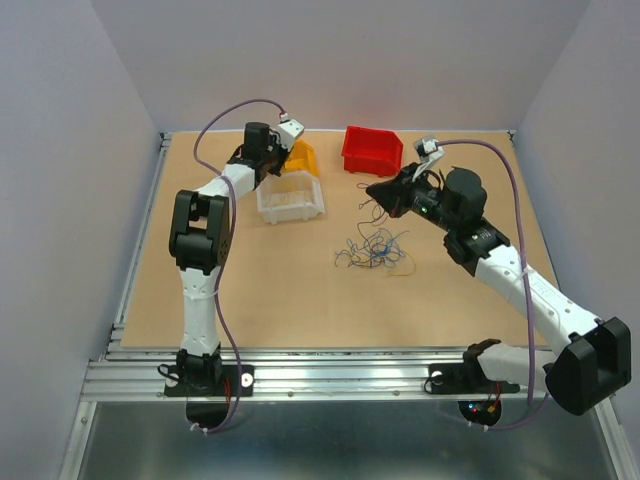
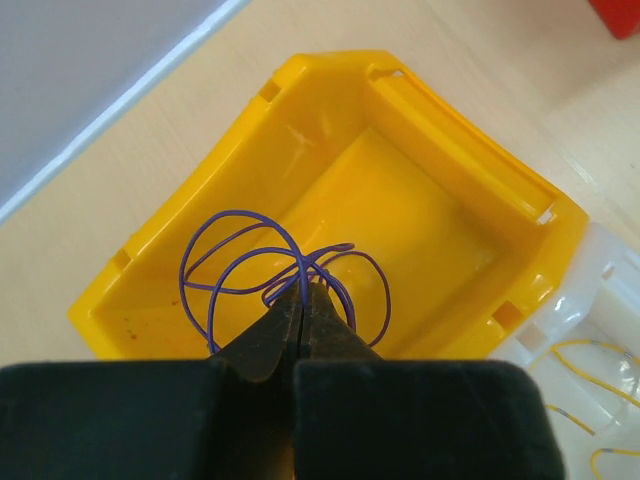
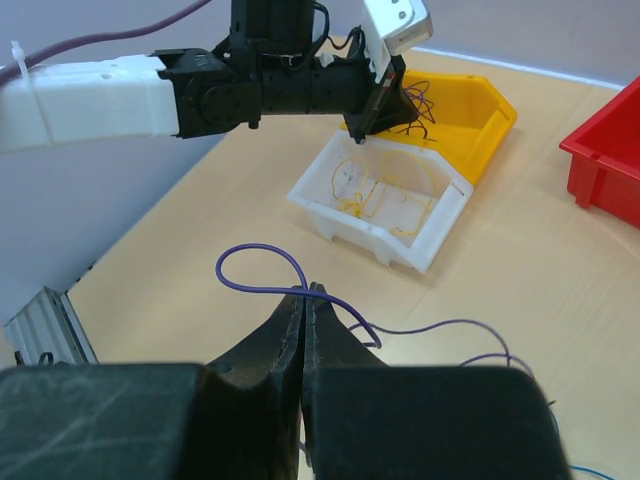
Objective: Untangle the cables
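A tangle of thin blue, dark and pale cables (image 1: 372, 250) lies on the table's middle. My left gripper (image 2: 303, 291) is shut on a curly purple cable (image 2: 240, 212) and holds its loops over the yellow bin (image 2: 440, 112). In the top view the left gripper (image 1: 284, 153) is above that bin (image 1: 305, 160). My right gripper (image 3: 306, 291) is shut on another purple cable (image 3: 250, 246), which loops at the fingertips and trails right toward the tangle. In the top view the right gripper (image 1: 372, 187) is just behind the tangle, raised off the table.
A clear white bin (image 1: 290, 200) holding yellow-orange wires (image 3: 385, 200) stands in front of the yellow bin. A red bin (image 1: 372, 150) stands at the back middle. The left arm (image 3: 90, 95) reaches across the far left. Walls surround the table.
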Tool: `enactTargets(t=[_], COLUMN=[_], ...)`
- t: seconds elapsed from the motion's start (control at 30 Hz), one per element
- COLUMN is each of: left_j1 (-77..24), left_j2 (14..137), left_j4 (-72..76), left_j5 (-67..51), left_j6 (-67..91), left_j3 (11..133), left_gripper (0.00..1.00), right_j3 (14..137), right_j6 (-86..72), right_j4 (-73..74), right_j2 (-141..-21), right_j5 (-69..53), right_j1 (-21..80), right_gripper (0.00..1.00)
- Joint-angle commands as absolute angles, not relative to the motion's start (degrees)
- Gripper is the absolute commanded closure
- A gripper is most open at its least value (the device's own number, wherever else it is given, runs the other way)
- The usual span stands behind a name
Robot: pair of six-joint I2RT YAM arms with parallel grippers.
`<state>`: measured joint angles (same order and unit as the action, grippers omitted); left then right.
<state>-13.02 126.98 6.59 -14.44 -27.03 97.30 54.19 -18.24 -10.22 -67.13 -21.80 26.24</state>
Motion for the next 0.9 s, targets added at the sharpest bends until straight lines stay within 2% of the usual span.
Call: enactTargets(t=[0.0,0.03,0.1,0.2,0.27,0.33,0.47,0.6,0.63,0.73,0.87], left_j1=[-13.0,-13.1,-13.0,-13.0,-13.0,-13.0,-13.1,-13.2,-13.4,-15.7,-23.5], left_j2=[120.9,120.2,117.9,113.4,108.8,106.2,100.6,94.1,92.7,88.5,85.3], left_j4=[4.9,5.1,5.4,6.7,11.6,15.7,16.5,19.8,21.7,29.3,32.8], left_j5=[-16.8,-17.5,-18.5,-18.1,-16.7,-15.9,-19.2,-34.9,-41.9,-51.0,-51.1], left_j6=[-27.6,-27.4,-27.4,-27.2,-26.6,-26.5,-25.9,-24.5,-23.0,-21.9,-25.7], left_j3=[99.2,98.6,97.0,94.1,88.4,83.8,79.9,71.6,66.7,59.0,52.5], left_gripper=[0.89,0.81,0.70,0.63,0.53,0.47,0.46,0.46,0.45,0.42,0.41], right_j3=[53.3,53.3,53.4,53.4,53.4,53.3,53.8,54.1,54.1,54.3,54.7], right_j6=[-18.5,-18.5,-18.3,-18.1,-17.9,-17.9,-17.8,-18.8,-19.2,-21.9,-24.0], right_j4=[-14.2,-14.2,-14.2,-14.3,-14.3,-14.5,-14.8,-20.5,-21.8,-26.3,-28.9], right_j2=[-67.5,-67.6,-67.8,-67.9,-67.8,-67.7,-68.4,-70.1,-70.5,-71.5,-72.3], right_j5=[-20.8,-20.7,-20.7,-20.6,-20.4,-20.5,-20.7,-22.6,-23.1,-25.1,-25.8], right_j1=[26.5,26.4,26.4,26.4,26.4,26.4,26.4,26.4,26.4,26.4,26.4], right_gripper=[0.99,0.99,0.99,0.99,1.00,0.99,0.99,0.99,0.99,0.99,1.00])
